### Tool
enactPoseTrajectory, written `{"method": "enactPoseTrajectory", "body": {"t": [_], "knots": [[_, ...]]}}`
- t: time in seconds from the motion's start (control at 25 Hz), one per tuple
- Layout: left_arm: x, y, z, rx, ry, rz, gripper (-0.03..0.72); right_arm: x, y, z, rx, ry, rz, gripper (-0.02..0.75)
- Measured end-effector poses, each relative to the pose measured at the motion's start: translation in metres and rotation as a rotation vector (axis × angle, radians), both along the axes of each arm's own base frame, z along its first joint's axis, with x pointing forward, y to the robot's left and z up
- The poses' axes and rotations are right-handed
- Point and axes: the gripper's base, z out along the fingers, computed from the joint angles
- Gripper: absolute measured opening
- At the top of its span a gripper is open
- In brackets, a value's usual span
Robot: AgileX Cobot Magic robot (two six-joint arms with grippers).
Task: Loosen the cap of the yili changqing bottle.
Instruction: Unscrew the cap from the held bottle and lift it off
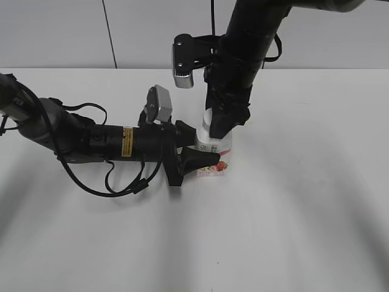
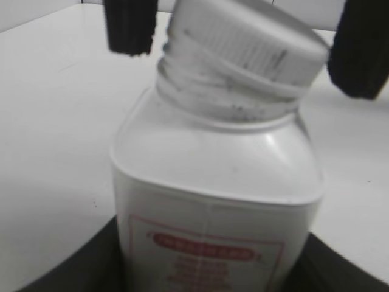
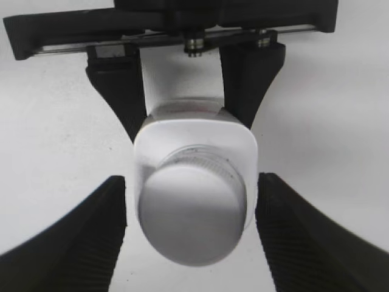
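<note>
The yili changqing bottle (image 1: 217,163) stands on the white table, white with a pink-red label. My left gripper (image 1: 203,149) is shut on its body from the left; its fingers flank the bottle (image 2: 213,182) in the left wrist view. The white ribbed cap (image 2: 243,38) sits slightly askew on the neck, with threads showing below it. My right gripper (image 1: 222,130) reaches down over the cap and hides it in the exterior view. In the right wrist view its jaws (image 3: 191,182) are open, one on each side of the cap (image 3: 191,216), with a gap on both sides.
The white table (image 1: 304,201) runs in all directions around the bottle. A grey wall stands behind it. The left arm's cables (image 1: 115,179) loop on the table to the left of the bottle.
</note>
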Motion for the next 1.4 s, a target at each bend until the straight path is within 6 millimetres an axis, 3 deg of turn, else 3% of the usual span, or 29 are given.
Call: {"method": "enactPoseTrajectory", "body": {"t": [0.36, 0.72, 0.92, 1.4], "knots": [[0.0, 0.0, 0.0, 0.0, 0.0, 0.0, 0.376, 0.0, 0.001, 0.004, 0.02, 0.006, -0.036, 0.534], [0.0, 0.0, 0.0, 0.0, 0.0, 0.0, 0.376, -0.005, -0.001, 0.028, 0.056, -0.007, -0.136, 0.535], [0.0, 0.0, 0.0, 0.0, 0.0, 0.0, 0.376, -0.007, -0.003, 0.038, 0.094, 0.058, -0.4, 0.535], [0.0, 0.0, 0.0, 0.0, 0.0, 0.0, 0.375, -0.007, -0.012, 0.035, 0.064, 0.24, -1.148, 0.535]]}}
